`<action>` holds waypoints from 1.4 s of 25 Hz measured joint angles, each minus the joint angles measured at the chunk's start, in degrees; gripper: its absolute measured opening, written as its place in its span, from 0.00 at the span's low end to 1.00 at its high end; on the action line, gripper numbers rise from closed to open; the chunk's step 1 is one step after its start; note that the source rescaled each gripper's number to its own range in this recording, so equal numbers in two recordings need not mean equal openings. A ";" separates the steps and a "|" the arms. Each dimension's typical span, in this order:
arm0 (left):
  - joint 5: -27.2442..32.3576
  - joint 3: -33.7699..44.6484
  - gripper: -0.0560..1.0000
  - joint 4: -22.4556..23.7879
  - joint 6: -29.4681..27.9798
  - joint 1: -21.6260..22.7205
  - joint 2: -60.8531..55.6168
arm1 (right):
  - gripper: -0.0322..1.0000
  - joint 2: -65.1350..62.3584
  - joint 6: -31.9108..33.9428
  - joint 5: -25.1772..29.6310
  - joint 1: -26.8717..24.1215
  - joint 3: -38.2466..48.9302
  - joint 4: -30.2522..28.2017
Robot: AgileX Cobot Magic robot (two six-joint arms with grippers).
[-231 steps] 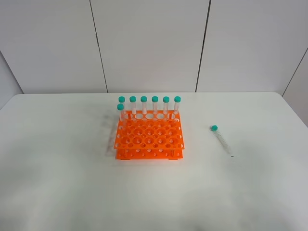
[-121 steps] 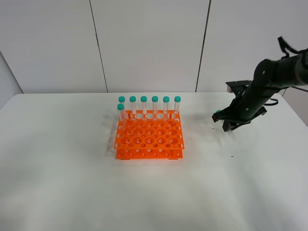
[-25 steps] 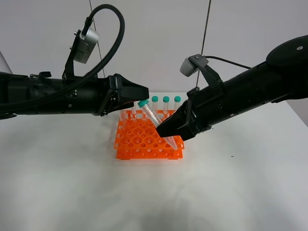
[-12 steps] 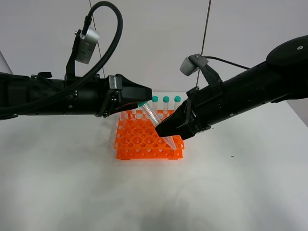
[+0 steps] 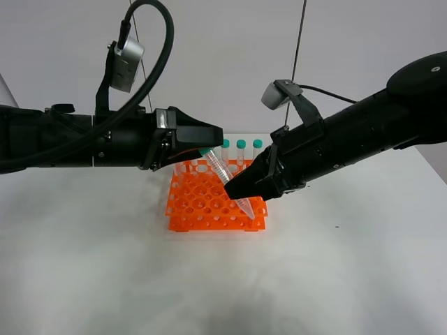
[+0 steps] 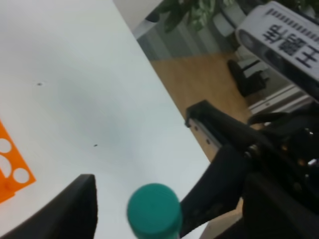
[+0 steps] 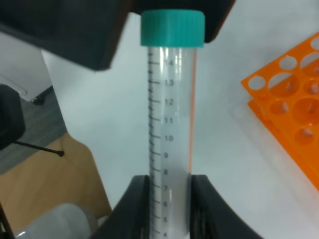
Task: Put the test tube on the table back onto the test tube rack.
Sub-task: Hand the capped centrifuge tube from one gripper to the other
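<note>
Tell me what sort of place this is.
Probably a robotics test room rather than a working wet lab: a plain white table, an orange test tube rack with capped tubes, and wood flooring with plants beyond the table edge.

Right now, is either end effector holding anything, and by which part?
The right end effector grips the test tube by its lower body. The left end effector is open around its cap.

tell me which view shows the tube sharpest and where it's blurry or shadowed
Right wrist: the test tube is crisp, graduations readable, background soft. Left wrist: its teal cap is close and soft. Exterior high: even light, faint diffuse shadows on the table, no glare.
</note>
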 joint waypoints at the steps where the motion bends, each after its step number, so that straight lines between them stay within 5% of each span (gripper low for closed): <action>1: 0.04 0.00 1.00 0.00 0.00 0.00 0.00 | 0.05 0.00 0.13 0.05 0.00 0.00 0.00; 23: -0.02 0.00 1.00 0.55 0.16 0.00 0.00 | 0.05 0.00 0.91 0.21 0.00 0.00 1.89; 29: -0.02 0.00 0.80 0.55 0.16 0.00 0.00 | 0.05 0.00 0.91 0.21 0.00 0.00 2.07; 35: 0.03 0.00 0.76 1.60 0.16 0.00 0.00 | 0.05 0.00 0.91 -0.61 2.63 0.00 2.12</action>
